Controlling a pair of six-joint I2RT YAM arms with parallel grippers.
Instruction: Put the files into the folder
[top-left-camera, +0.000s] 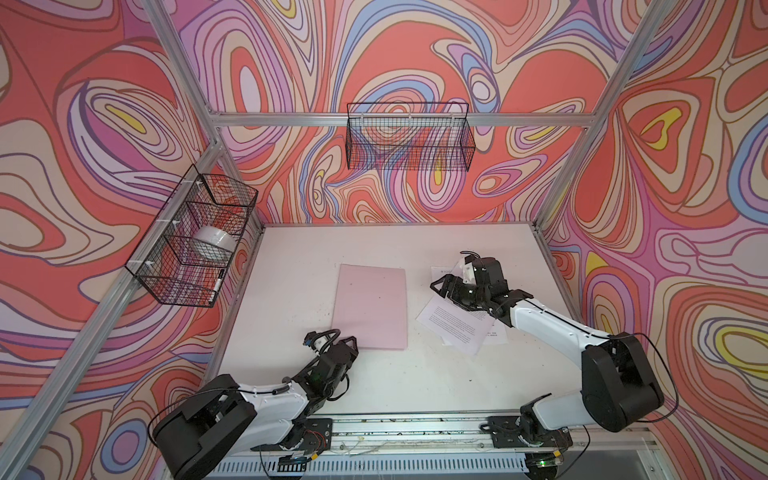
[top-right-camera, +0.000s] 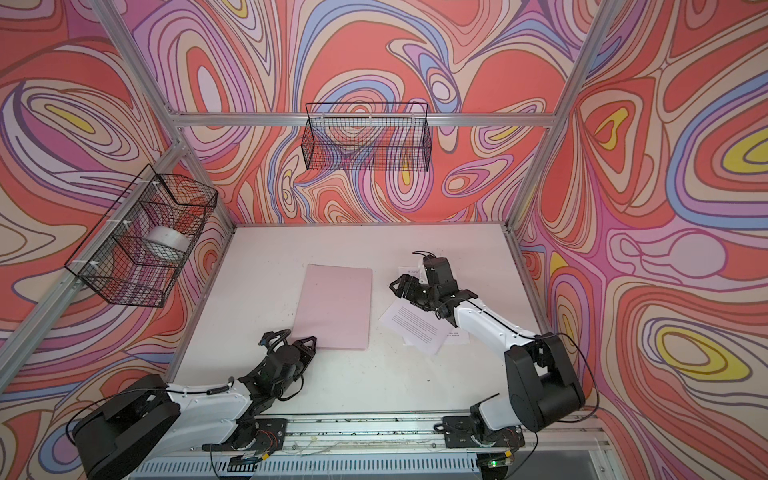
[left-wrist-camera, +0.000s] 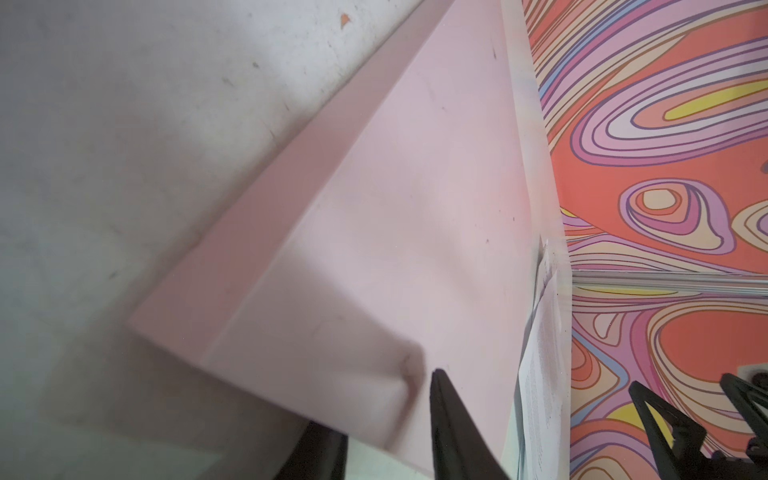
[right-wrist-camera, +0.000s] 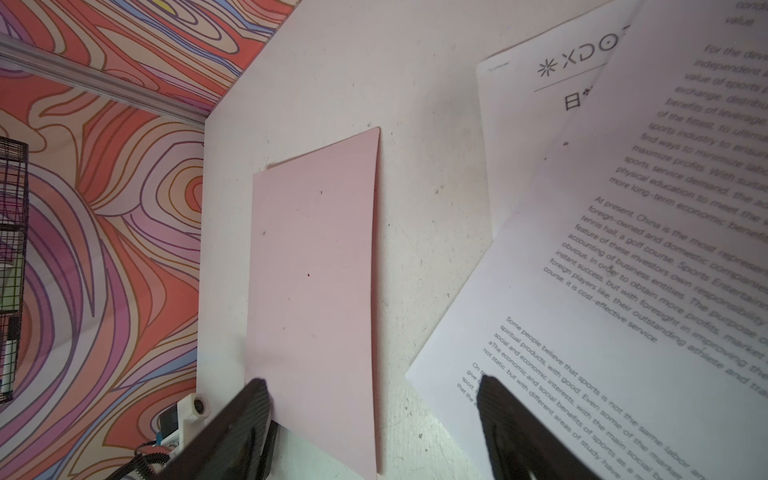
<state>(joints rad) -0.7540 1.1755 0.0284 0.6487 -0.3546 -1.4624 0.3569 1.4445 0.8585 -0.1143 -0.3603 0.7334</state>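
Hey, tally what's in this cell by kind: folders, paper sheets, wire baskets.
Pink folder: 1
Paper sheets: 2 showing, overlapped; more may hide beneath
Wire baskets: 2
Total: 5

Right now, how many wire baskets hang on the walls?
2: the left-wall wire basket, holding a white roll, and the back-wall wire basket. None looks hidden.

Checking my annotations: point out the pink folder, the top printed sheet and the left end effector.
pink folder (top-left-camera: 370, 307): in a top view, middle of its cover.
top printed sheet (top-left-camera: 455, 325): in a top view, its text block.
left end effector (top-left-camera: 352, 345): in a top view, between its fingertips.
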